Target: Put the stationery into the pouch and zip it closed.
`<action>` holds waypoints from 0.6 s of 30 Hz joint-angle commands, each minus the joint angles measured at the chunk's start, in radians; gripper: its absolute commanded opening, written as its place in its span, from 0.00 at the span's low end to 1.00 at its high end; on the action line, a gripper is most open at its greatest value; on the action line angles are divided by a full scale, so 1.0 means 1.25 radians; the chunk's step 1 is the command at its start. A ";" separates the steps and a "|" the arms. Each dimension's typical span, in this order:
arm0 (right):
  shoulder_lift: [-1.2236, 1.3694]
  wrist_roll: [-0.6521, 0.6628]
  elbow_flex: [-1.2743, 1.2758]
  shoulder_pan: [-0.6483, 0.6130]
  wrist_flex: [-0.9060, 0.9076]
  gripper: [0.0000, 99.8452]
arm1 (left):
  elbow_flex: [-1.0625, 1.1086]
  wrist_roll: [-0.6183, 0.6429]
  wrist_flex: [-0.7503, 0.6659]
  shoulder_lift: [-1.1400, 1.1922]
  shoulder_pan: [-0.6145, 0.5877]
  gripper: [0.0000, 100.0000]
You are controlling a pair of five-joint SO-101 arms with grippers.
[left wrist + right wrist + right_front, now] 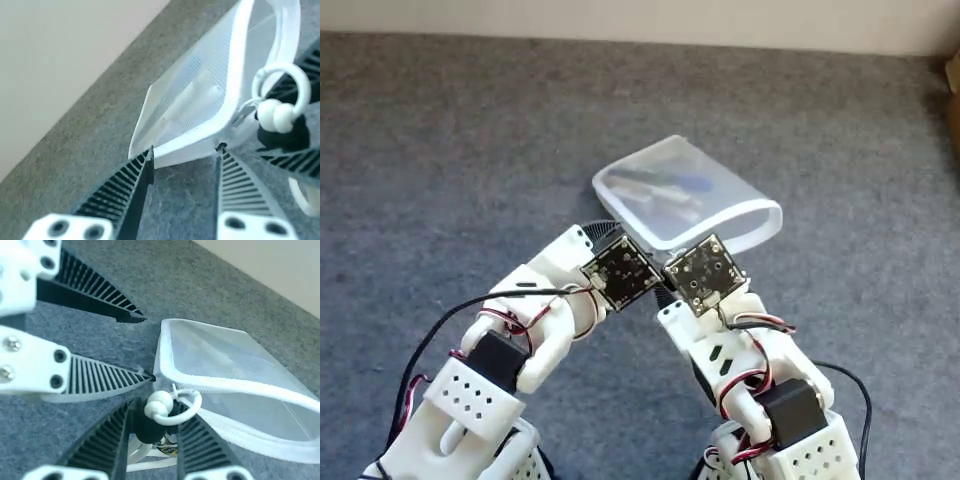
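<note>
The translucent white pouch (680,190) lies on the grey carpet, with its zip edge toward the arms and its mouth gaping at the right end (760,222). Stationery (672,188) shows through it as dark and blue shapes. My left gripper (185,149) is open, its two fingertips on either side of the pouch's (195,100) near corner. My right gripper (155,416) is shut on the zipper pull (161,407), a white bead on a ring, at the same corner of the pouch (225,370). The left gripper (147,347) stands right beside it.
Grey carpet (450,150) surrounds the pouch on all sides. A pale wall (620,15) runs along the far edge. A brown object (953,90) sits at the far right edge. Both wrists (660,272) nearly touch above the pouch's near edge.
</note>
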 commanded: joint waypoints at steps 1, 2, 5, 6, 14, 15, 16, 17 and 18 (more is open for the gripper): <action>-0.021 0.012 -0.066 0.009 0.014 0.00 | -0.004 0.009 -0.018 -0.006 0.055 0.20; -0.021 0.012 -0.077 0.009 0.019 0.00 | -0.004 0.007 -0.018 -0.006 0.057 0.20; -0.021 0.012 -0.107 0.009 0.045 0.00 | -0.004 0.007 -0.018 -0.006 0.053 0.20; -0.021 0.012 -0.115 0.009 0.057 0.00 | -0.004 0.006 -0.018 -0.007 0.053 0.20; -0.021 0.012 -0.129 0.009 0.075 0.00 | -0.031 -0.081 0.056 -0.013 0.060 0.20; -0.021 0.012 -0.132 0.009 0.075 0.00 | -0.036 -0.081 0.058 -0.013 0.061 0.20; -0.026 0.012 -0.132 0.009 0.077 0.00 | -0.039 -0.081 0.058 -0.013 0.061 0.20; -0.040 0.012 -0.128 0.009 0.077 0.00 | -0.040 -0.081 0.058 -0.013 0.061 0.20; -0.057 0.012 -0.127 0.009 0.077 0.00 | -0.041 -0.081 0.055 -0.013 0.061 0.20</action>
